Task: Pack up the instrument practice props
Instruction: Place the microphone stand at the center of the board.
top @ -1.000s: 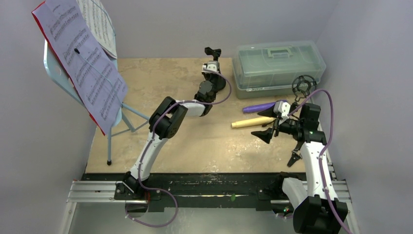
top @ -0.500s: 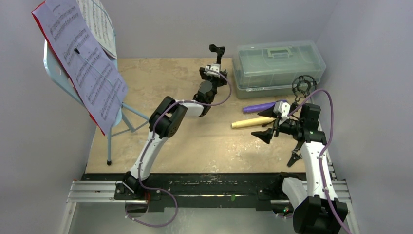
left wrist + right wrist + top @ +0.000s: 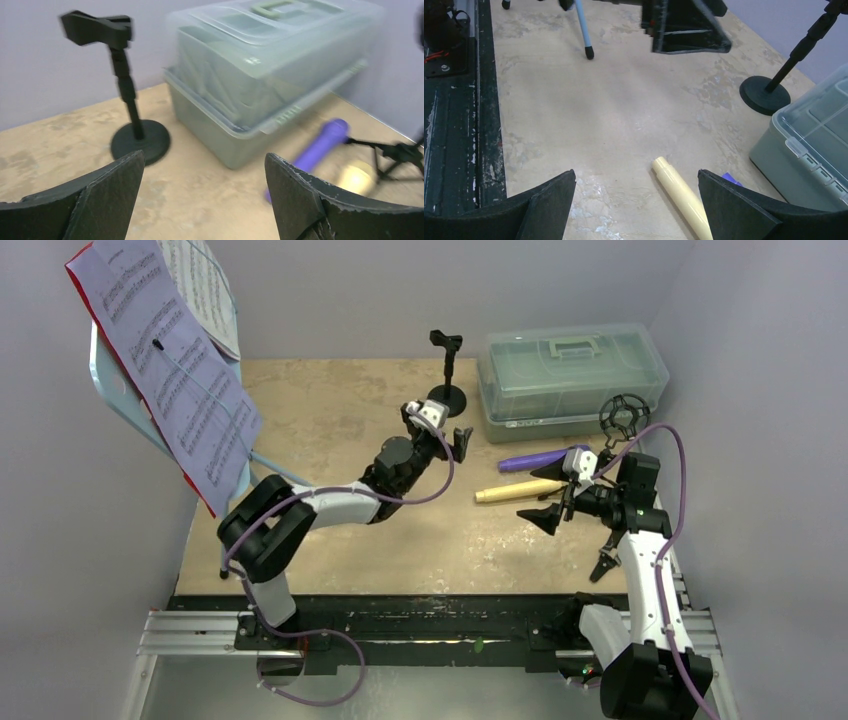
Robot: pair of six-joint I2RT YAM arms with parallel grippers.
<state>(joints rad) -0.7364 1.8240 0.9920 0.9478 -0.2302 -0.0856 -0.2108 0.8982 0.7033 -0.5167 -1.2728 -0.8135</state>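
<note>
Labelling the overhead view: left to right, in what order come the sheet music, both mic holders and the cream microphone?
sheet music → round-base mic holder → cream microphone → ring-cradle mic holder

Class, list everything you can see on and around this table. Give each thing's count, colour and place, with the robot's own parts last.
music rest: one, light blue, far left, on tripod legs
sheet music: at least two sheets, printed, on the rest
red folder: one, red, behind the sheets
purple microphone: one, purple, lying in front of the box
cream microphone: one, cream, lying beside the purple one
round-based mic holder: one, black, upright, left of the box
tripod mic holder: one, black, right side
plastic box: one, translucent grey-green, far right
table: one, beige
left gripper: open, mid-table
right gripper: open, by the cream microphone
</note>
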